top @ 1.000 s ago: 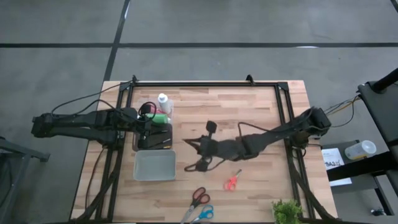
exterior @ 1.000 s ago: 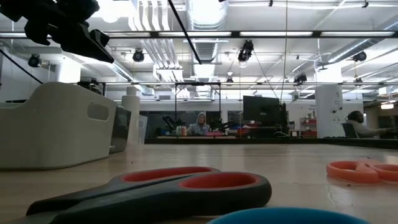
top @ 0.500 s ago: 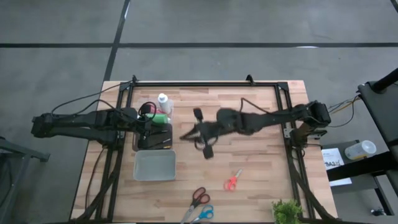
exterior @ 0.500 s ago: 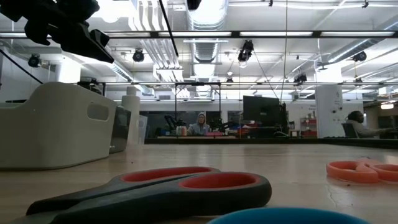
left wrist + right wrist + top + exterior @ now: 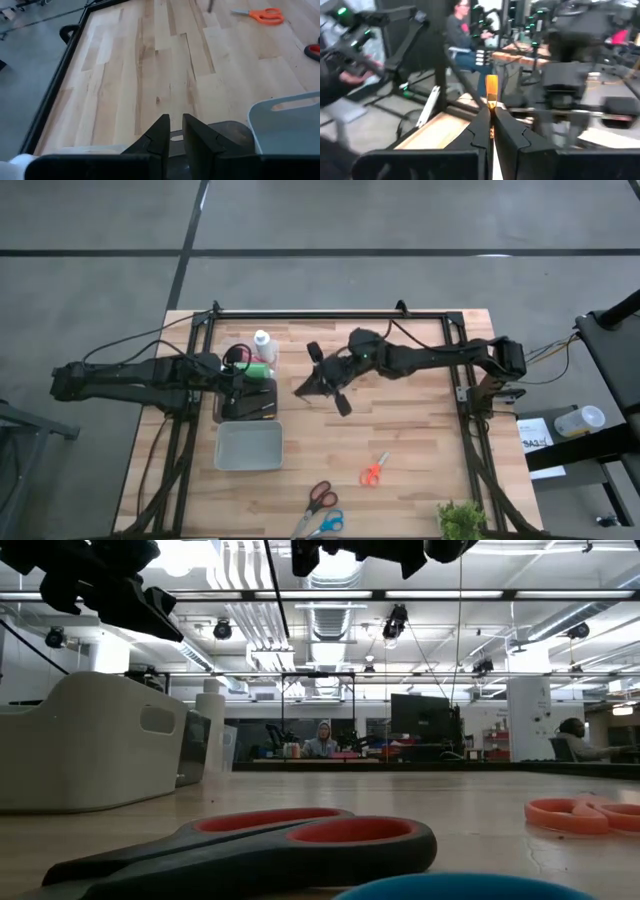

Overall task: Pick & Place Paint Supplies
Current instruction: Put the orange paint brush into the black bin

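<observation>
Paintbrush (image 5: 491, 85), pinched in the shut jaws of the right gripper (image 5: 318, 383), has over the last second turned and risen a little, still short of the dark holder (image 5: 248, 398) with the green bottle (image 5: 259, 370) and white bottle (image 5: 263, 342). The left gripper (image 5: 173, 131), jaws slightly apart and holding nothing visible, hangs over the holder.

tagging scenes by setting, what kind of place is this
Most likely a robotics lab or open workshop. The wooden table stands on a bare concrete floor, the low view shows exposed ceiling ducts and strip lights, and a person sits at a far bench with monitors.
</observation>
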### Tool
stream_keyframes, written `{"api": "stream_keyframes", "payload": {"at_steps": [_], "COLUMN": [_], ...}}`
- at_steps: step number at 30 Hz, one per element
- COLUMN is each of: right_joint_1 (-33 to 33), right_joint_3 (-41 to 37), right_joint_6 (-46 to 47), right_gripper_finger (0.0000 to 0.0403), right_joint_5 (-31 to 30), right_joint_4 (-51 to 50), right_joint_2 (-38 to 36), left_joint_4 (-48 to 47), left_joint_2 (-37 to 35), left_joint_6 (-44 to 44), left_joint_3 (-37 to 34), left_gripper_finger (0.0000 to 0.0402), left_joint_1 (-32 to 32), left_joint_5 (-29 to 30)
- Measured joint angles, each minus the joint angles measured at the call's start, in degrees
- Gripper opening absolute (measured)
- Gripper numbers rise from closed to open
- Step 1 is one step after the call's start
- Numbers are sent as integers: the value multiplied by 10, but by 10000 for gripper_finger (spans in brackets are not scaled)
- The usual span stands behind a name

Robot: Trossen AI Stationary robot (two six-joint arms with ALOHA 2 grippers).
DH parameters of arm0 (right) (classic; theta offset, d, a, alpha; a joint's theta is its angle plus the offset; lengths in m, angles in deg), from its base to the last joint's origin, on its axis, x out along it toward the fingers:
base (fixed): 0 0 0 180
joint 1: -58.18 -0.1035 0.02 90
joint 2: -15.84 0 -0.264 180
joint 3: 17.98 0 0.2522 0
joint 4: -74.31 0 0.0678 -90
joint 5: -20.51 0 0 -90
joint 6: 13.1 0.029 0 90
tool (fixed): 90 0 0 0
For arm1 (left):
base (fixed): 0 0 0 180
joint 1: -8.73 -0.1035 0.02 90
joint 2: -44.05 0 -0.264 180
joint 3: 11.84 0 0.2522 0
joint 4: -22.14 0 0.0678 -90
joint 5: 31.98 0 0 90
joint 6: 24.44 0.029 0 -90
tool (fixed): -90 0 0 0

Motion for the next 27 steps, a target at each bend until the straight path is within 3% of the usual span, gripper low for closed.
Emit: {"api": "stream_keyframes", "payload": {"at_steps": [5,10,12,19,24,27], "right_joint_1": [-25,-28,-30,-31,-34,-32], "right_joint_3": [-11,-14,-18,-34,-38,-38], "right_joint_6": [-19,-19,-20,49,60,81], "right_gripper_finger": [12,12,12,12,12,12], "right_joint_5": [4,-3,-5,-23,-56,-63], "right_joint_4": [1,27,67,253,271,271], "right_joint_2": [0,0,2,31,58,70], "left_joint_4": [11,61,87,185,246,250], "left_joint_2": [0,0,0,20,76,104], "left_joint_6": [-30,-314,-364,-365,-253,-229], "left_joint_3": [0,0,0,0,0,0], "left_gripper_finger": [58,58,58,58,58,58], "left_joint_1": [0,0,0,23,66,88], "left_joint_5": [1,-5,-3,-3,-4,-13]}}
